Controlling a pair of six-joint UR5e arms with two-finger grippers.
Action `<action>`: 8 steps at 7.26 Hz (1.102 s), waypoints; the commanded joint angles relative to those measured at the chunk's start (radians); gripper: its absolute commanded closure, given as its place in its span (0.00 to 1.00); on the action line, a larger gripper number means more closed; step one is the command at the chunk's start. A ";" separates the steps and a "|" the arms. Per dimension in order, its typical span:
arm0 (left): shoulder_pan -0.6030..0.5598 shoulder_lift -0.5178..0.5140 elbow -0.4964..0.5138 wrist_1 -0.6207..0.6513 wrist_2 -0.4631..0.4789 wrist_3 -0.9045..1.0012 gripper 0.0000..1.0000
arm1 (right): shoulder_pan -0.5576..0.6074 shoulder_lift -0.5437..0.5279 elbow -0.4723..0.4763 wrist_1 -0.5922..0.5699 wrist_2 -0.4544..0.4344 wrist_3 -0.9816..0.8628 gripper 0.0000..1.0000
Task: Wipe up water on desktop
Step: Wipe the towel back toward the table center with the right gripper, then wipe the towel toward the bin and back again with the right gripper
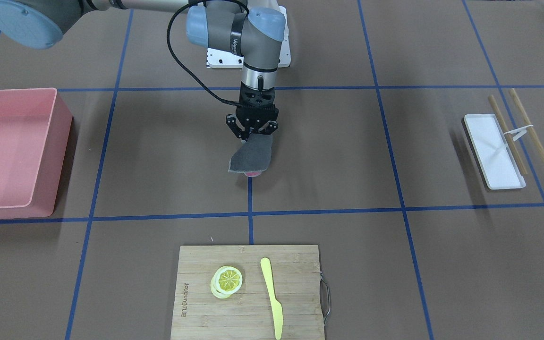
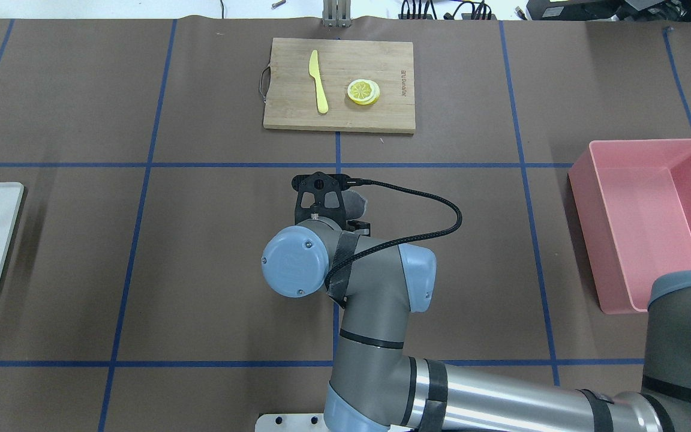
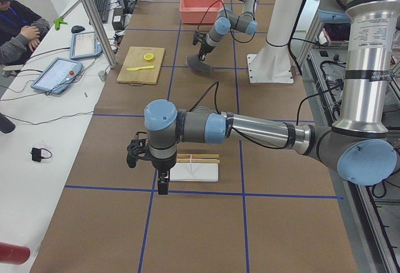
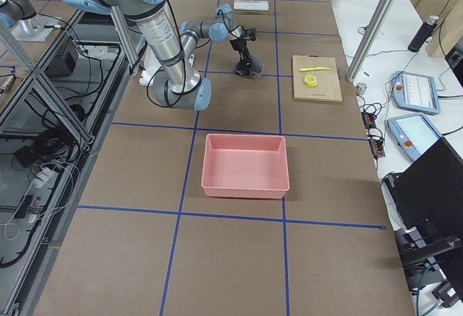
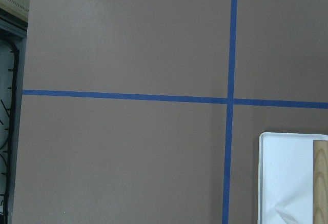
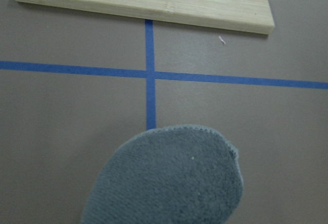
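The desktop [image 1: 347, 156] is a brown surface with a grid of blue tape lines. My right gripper [image 1: 252, 135] points down at the middle of it and is shut on the top edge of a grey cloth [image 1: 251, 156]. The cloth hangs down and its lower end touches the desktop. A small pink patch [image 1: 253, 174] shows under the cloth's lower edge. The cloth fills the bottom of the right wrist view [image 6: 169, 178]. My left gripper [image 3: 162, 185] hangs low near the white tray in the exterior left view; I cannot tell whether it is open or shut.
A pink bin [image 1: 12, 151] stands on the robot's right side. A bamboo cutting board [image 1: 248, 321] with a yellow knife [image 1: 272, 297] and lemon slices [image 1: 227, 281] lies beyond the cloth. A white tray [image 1: 491, 151] and wooden sticks [image 1: 529, 127] lie on the robot's left.
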 commanded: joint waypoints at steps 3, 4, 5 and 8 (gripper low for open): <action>-0.001 0.000 -0.001 0.000 0.000 0.000 0.01 | 0.117 -0.341 0.288 -0.032 0.074 -0.291 1.00; 0.000 0.000 -0.001 0.000 0.000 0.000 0.01 | 0.160 -0.393 0.333 -0.079 0.076 -0.371 1.00; 0.000 0.000 -0.002 0.000 0.000 0.000 0.01 | 0.197 -0.449 0.341 -0.090 0.079 -0.427 1.00; 0.000 -0.001 0.001 0.001 -0.037 0.000 0.01 | 0.265 -0.705 0.496 -0.085 0.079 -0.582 1.00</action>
